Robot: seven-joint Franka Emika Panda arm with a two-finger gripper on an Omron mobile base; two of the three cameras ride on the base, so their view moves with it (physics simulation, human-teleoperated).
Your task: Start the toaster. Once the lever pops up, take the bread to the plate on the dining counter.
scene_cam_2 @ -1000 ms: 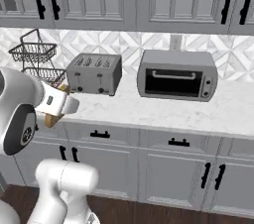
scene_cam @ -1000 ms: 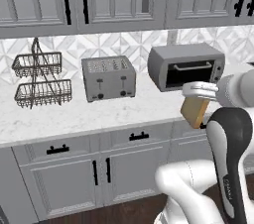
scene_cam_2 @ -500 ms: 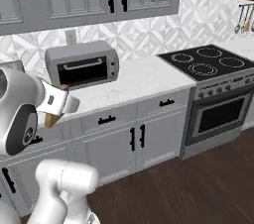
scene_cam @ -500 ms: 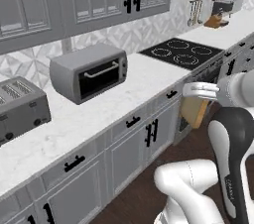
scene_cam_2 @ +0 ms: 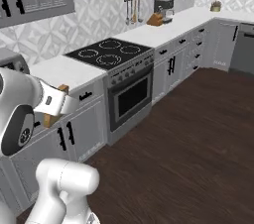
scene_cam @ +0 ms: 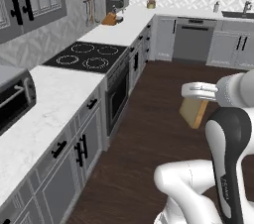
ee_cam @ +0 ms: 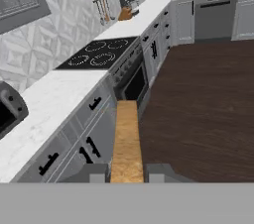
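Plainly, the gripper [ee_cam: 127, 172] had its jaws closed on the bread [ee_cam: 127, 141] (seen edge-on in the hand view), holding it in the air above the dark wood floor [scene_cam: 163, 119], beside the stove [scene_cam: 89, 55]

Grey cabinets [scene_cam: 74, 158], dark wood floor [scene_cam_2: 198, 134], black cooktop [scene_cam: 84, 55]

The white arm rises from its base, bends at a dark elbow and reaches forward with the wrist level. Its pincer [scene_cam: 194, 103] is clamped on the bread [scene_cam: 193, 112], held edge-on between both fingertips [ee_cam: 97, 172].
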